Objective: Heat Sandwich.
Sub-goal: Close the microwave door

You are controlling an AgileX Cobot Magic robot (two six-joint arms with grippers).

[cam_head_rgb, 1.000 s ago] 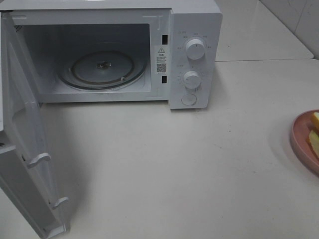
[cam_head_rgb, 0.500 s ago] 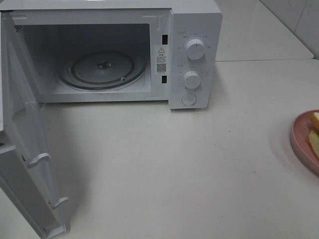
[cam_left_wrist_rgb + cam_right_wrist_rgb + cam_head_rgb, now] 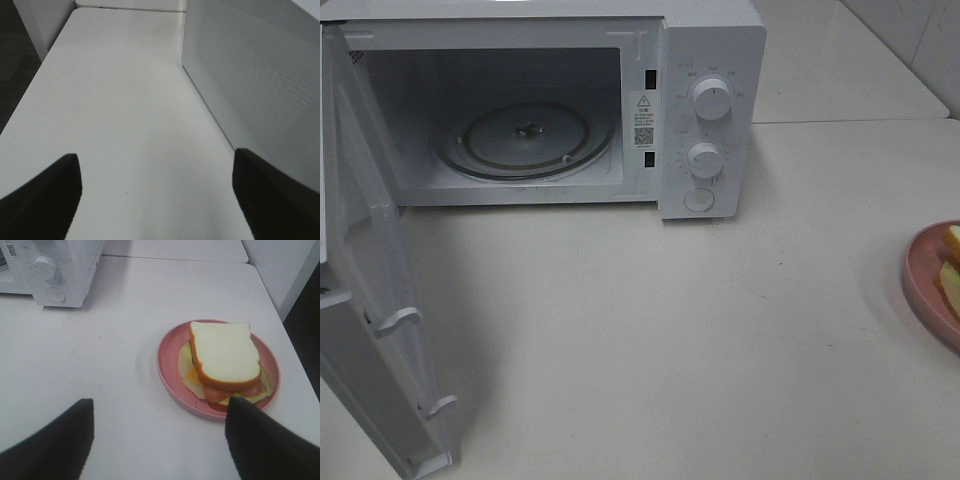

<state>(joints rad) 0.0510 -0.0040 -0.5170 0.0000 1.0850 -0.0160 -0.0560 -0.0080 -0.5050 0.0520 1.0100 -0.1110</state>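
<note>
The microwave (image 3: 550,105) stands on the white counter (image 3: 660,330) with its door (image 3: 365,290) swung wide and the glass turntable (image 3: 525,135) bare. The sandwich (image 3: 225,362) sits on a pink plate (image 3: 170,375) well off to the right. The right end effector (image 3: 160,440) hovers near the plate, fingers apart. The left end effector (image 3: 155,192) hangs beside the door, also spread.

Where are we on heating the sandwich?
Done: the microwave door is swung open, its turntable bare. In hand: nothing; the right gripper is open above the table near the sandwich on its pink plate, and the left gripper is open beside the door. Left: grasp the plate, load it, shut the door, start heating.
</note>
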